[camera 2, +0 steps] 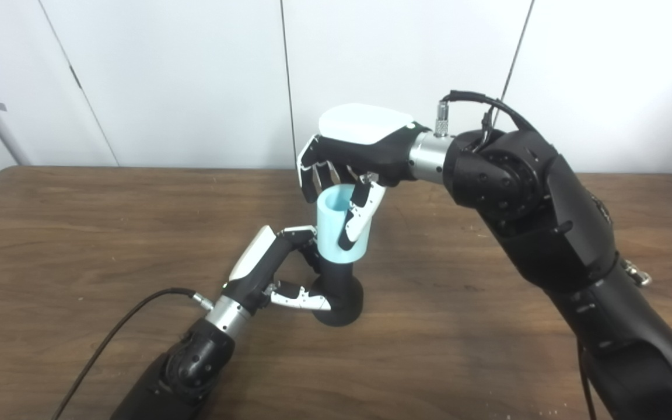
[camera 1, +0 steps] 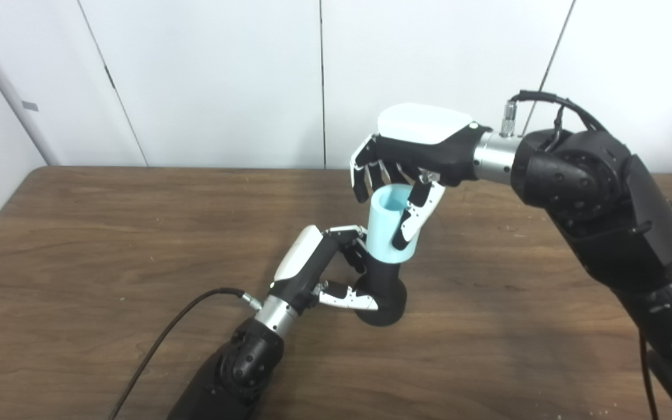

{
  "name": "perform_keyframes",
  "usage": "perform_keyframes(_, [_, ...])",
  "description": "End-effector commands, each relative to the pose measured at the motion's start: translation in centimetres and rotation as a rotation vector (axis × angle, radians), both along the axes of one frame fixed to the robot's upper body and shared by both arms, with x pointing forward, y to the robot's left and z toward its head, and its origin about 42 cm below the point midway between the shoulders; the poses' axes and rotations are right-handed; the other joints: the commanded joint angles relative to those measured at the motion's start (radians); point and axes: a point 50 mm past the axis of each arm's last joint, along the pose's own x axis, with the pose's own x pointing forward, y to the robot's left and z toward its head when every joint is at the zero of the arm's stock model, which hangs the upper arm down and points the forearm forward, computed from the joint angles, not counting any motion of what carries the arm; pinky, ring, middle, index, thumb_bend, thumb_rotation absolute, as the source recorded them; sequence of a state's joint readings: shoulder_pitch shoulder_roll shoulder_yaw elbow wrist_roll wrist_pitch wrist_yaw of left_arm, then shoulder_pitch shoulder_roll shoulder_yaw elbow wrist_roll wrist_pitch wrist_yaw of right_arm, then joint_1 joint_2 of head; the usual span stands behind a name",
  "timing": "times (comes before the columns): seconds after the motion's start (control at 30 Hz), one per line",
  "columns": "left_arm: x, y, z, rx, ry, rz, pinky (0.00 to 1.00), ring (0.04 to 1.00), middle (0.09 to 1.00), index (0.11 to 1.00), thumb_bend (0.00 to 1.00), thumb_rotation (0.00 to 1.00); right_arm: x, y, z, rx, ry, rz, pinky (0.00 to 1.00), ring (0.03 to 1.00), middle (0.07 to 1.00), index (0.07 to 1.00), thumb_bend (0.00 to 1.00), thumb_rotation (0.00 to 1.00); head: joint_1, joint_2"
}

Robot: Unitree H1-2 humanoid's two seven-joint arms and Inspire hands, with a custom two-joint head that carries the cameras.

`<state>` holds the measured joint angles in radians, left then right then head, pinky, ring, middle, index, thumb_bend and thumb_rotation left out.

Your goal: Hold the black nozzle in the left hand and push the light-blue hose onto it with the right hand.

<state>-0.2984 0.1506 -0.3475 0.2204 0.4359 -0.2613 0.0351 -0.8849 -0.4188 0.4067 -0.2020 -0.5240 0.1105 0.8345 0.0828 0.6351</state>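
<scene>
1. The light-blue hose (camera 1: 390,224), a short open tube, stands nearly upright above the middle of the desk (camera 1: 79,245), its lower end already over the neck of the black nozzle (camera 1: 381,294).
2. Hose and nozzle share one roughly vertical long axis (the nozzle's rounded base is lowest).
3. The right robot hand (camera 1: 409,169) grasps the hose from above.
4. The left robot hand (camera 1: 336,274) grips the nozzle from the near left.

black nozzle (camera 1: 384,291) upright on wood; light-blue hose (camera 1: 387,224) seated atop, open end up
</scene>
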Motion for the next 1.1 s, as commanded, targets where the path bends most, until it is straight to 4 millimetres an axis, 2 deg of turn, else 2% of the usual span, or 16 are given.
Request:
perform_keyframes(0.0, [-2.7, 0.4, -4.5, 0.082, 0.153, -0.012, 0.45, 0.399, 0.357, 0.471, 0.52, 0.08, 0.2, 0.5, 0.1, -0.006, -0.005, 0.006, 0.2, 0.276, 0.403, 0.508, 0.52, 0.0, 0.002, 0.0])
perform_keyframes(0.2, [-2.6, 0.3, -4.4, 0.082, 0.154, -0.012, 0.45, 0.399, 0.358, 0.471, 0.52, 0.08, 0.3, 0.7, 0.1, -0.001, 0.004, 0.007, 0.18, 0.259, 0.399, 0.509, 0.52, 0.0, 0.005, 0.0])
perform_keyframes(0.5, [-2.7, 0.3, -4.4, 0.082, 0.156, -0.009, 0.45, 0.396, 0.357, 0.471, 0.52, 0.08, 0.7, 0.4, 0.1, 0.054, -0.017, 0.002, 0.31, 0.366, 0.427, 0.508, 0.53, 0.0, 0.009, 0.004])
perform_keyframes(1.07, [-2.7, 0.3, -4.3, 0.079, 0.156, -0.012, 0.44, 0.388, 0.355, 0.471, 0.52, 0.08, 0.4, 0.4, -1.5, 0.139, -0.054, -0.022, 0.29, 0.36, 0.424, 0.505, 0.53, 0.0, 0.01, 0.005])
